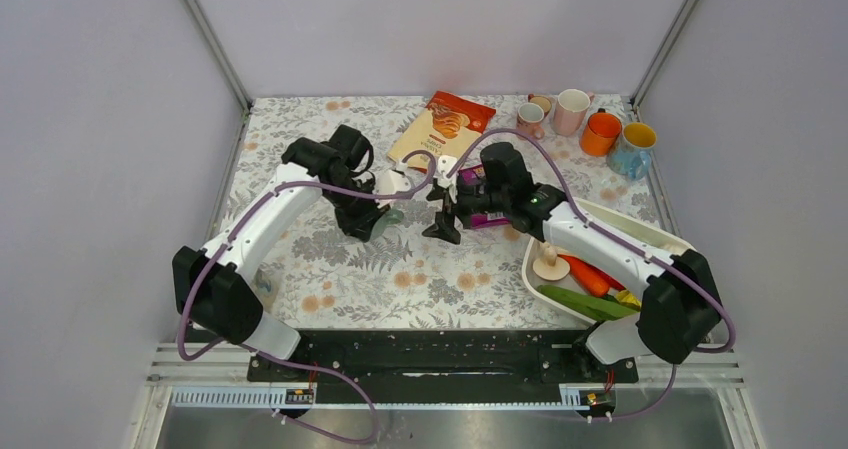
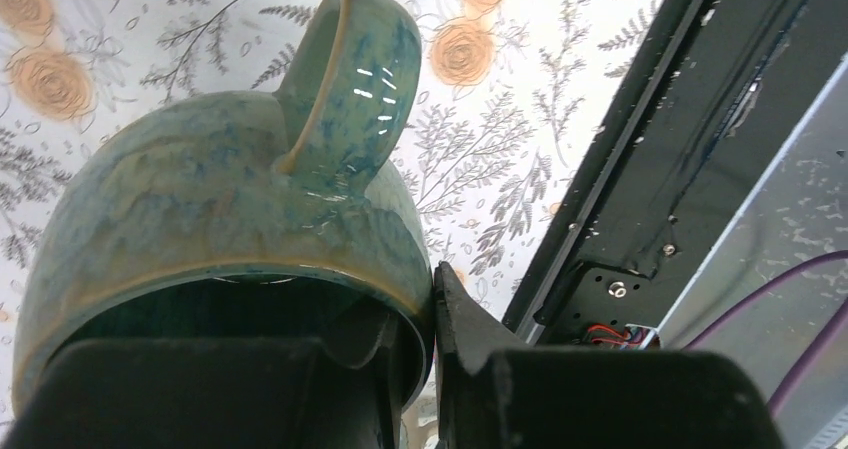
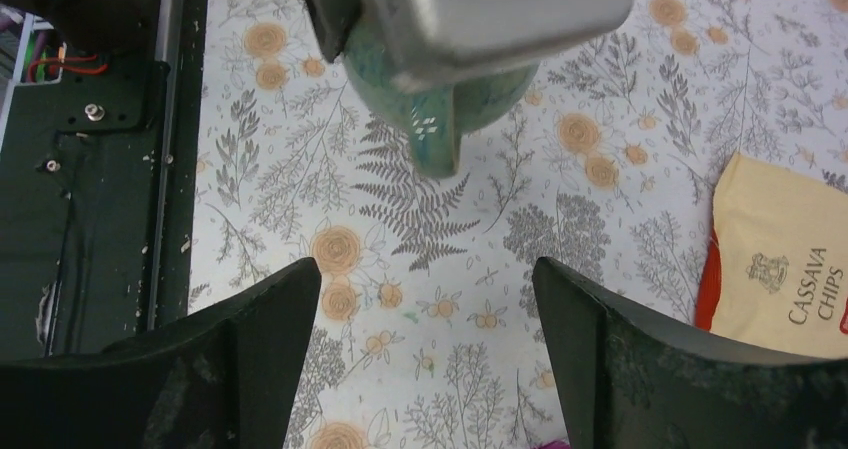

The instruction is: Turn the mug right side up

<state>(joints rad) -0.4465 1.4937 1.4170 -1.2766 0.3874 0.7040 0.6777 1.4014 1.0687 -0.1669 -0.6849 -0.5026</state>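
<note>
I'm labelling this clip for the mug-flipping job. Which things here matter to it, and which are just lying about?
In the job:
green mug, gripped at its rim by the left gripper
right gripper, open, facing the mug

Lying about:
cassava chips bag
pink mug, orange mug and blue mug at the back
white tub with carrot and cucumber

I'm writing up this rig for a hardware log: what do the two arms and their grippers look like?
The left arm and right arm have white link shells with bulky black joints and bases. A purple cable loops along each. A small green light glows on the right arm. The left gripper and right gripper have matte black, wedge-shaped fingers.
</note>
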